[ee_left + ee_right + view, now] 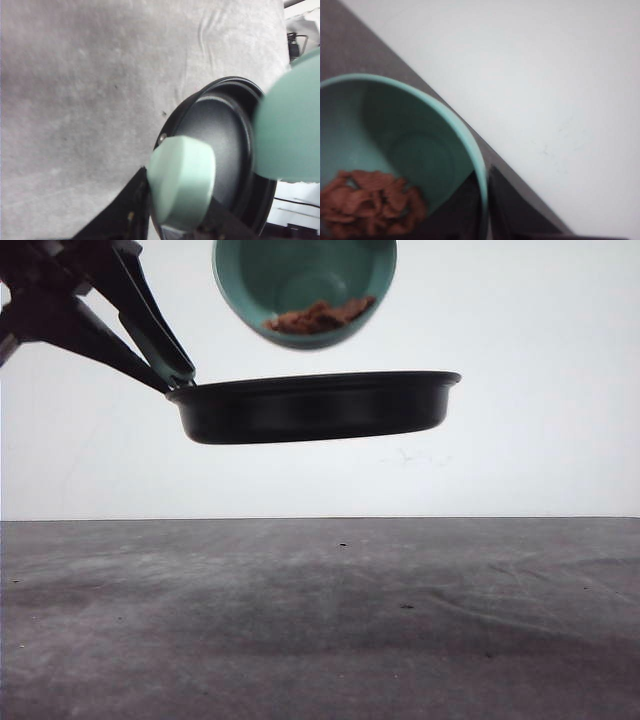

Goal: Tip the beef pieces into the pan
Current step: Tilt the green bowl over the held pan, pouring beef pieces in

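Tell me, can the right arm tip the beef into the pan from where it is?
Probably yes. The bowl it holds is tilted above the pan, beef near its lower rim, with nothing between. The left claw holds the pan off the table by the handle.

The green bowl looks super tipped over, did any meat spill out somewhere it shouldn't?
No spill shows. The green bowl is tilted steeply above the pan, which is held up off the table, but the beef pieces sit bunched at its lower rim, inside.
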Robot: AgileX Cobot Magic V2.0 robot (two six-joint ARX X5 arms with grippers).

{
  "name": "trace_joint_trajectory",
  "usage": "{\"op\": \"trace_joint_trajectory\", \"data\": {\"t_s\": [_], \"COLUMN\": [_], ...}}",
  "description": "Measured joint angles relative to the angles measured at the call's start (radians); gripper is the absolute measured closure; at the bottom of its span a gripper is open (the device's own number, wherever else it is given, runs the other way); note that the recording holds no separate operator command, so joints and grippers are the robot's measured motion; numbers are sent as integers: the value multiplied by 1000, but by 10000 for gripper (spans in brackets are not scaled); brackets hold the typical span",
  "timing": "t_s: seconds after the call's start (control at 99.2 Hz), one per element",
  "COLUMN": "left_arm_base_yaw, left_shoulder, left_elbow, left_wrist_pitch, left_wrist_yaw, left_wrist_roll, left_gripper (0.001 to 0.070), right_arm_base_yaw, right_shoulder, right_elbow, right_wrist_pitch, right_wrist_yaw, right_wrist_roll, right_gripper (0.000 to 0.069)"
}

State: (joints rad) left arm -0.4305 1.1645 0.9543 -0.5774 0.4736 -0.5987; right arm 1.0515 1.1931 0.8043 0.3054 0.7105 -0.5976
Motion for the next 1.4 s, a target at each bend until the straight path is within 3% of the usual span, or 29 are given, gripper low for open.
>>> {"op": "trace_joint_trajectory", "data": {"t_s": [0.343,0.575,0.746,0.837,1.18,1.27,1.402], "left_arm_base_yaw": [0,1,8,12,23,23,23], "left_shoulder": [0,0,0,0,0,0,0], "left_elbow": [6,6,6,6,7,7,7], "left_wrist_pitch": [-33,-39,-39,-31,4,4,4], "left_wrist_yaw": [-2,-5,-14,-26,-31,-34,-48], "left_wrist_roll": [23,23,23,23,14,11,11], "left_gripper": [658,658,658,658,658,658,658], "right_arm_base_yaw": [21,29,56,52,-2,-29,-80], "right_shoulder": [0,0,0,2,11,11,7], "right_elbow": [-46,-46,-46,-46,-46,-46,-46], "right_wrist_pitch": [282,332,448,436,436,436,395], "right_wrist_yaw": [-38,-69,-66,-105,-109,-100,-35], "right_wrist_roll": [-381,-470,-480,-483,-476,-412,-189], "right_gripper": [680,680,680,680,680,680,679]}}
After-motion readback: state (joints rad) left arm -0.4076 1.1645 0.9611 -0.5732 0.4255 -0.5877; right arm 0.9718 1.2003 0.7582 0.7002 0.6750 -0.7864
